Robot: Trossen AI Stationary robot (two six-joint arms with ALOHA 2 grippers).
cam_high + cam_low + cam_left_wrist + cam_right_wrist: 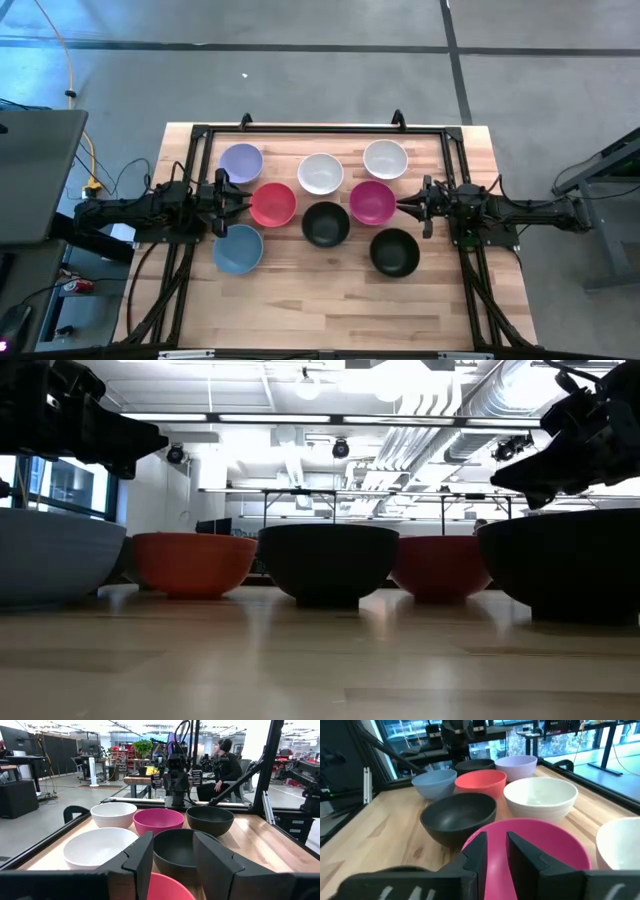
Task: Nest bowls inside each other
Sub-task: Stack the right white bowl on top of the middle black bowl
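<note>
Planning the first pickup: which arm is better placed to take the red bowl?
Left, probably. The left gripper sits at the red bowl, its open fingers near the rim. The right gripper is across the table by the magenta bowl, with a black bowl between.

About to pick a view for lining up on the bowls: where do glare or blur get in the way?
Low view: bright ceiling lights backlight the scene, leaving the black round bowl a near silhouette. Left wrist view: the left pincer is soft in the foreground; bowls beyond are sharp. Right wrist view: the magenta round bowl is evenly lit, window glare behind.
</note>
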